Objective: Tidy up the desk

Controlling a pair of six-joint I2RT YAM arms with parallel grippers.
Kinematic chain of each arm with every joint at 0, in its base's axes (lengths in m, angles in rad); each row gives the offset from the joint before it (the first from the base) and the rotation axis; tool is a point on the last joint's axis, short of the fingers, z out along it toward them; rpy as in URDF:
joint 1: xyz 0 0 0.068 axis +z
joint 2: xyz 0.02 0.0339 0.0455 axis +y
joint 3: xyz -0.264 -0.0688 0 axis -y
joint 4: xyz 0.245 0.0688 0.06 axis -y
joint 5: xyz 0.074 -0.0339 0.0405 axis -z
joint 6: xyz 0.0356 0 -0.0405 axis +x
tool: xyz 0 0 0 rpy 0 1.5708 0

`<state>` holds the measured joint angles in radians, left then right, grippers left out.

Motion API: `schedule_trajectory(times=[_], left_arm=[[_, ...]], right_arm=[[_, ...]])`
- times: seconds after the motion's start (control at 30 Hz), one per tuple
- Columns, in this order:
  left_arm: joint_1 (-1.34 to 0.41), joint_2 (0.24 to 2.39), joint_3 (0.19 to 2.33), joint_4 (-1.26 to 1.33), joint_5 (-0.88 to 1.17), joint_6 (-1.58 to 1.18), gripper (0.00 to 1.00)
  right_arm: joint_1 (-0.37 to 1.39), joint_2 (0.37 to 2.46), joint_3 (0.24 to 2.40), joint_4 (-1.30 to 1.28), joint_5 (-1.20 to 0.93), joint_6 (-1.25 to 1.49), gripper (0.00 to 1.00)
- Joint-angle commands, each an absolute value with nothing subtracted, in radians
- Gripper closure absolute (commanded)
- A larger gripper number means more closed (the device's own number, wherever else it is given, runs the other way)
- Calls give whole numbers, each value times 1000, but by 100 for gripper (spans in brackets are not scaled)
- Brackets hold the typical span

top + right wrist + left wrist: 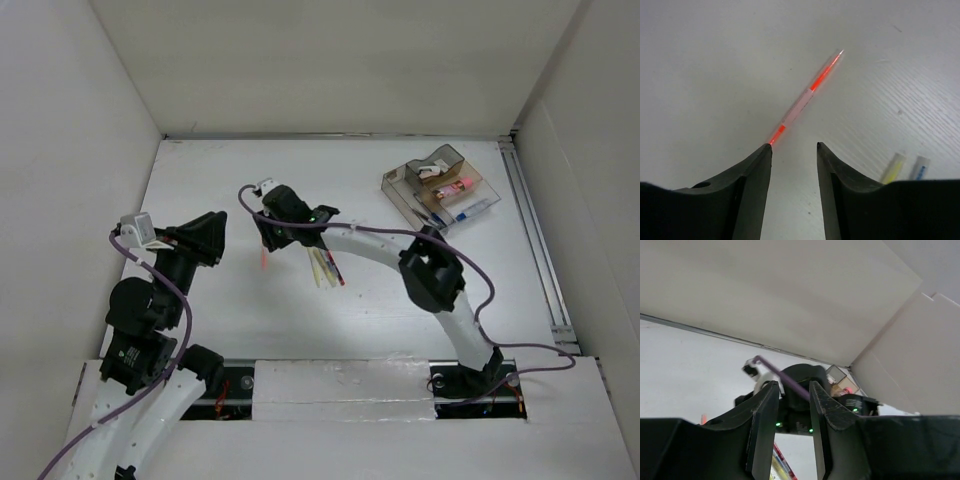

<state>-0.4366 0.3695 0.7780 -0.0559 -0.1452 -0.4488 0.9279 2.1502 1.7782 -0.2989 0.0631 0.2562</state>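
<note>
The right tool (794, 146) hovers released, off-centre over the near end of a red pen (805, 97) lying flat on the surface (700, 60) spread beneath both arms, so a closing pinch could flick it aside; the left tool (792, 385) hangs released, empty.

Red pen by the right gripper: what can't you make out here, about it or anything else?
- Red pen: blurred in the right wrist view, near end lost at a fingertip; in the top view the right gripper covers most of it.
- Yellow pen and blue pen: cut off by the gripper body, right wrist view.
- Clear tray contents: too small to identify, top view.
</note>
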Motion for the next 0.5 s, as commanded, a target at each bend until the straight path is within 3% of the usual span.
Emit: schedule_trajectory(times=[0.0, 0.27, 0.47], left_arm=[[-433, 356, 795, -41, -180, -462, 73], [-433, 330, 788, -34, -150, -448, 72], [-433, 324, 787, -28, -124, -439, 72]], right_arm=[[940, 2245, 1969, -425, 155, 278, 52], [986, 2425, 2167, -483, 179, 305, 50], [997, 2522, 2218, -489, 225, 311, 56]])
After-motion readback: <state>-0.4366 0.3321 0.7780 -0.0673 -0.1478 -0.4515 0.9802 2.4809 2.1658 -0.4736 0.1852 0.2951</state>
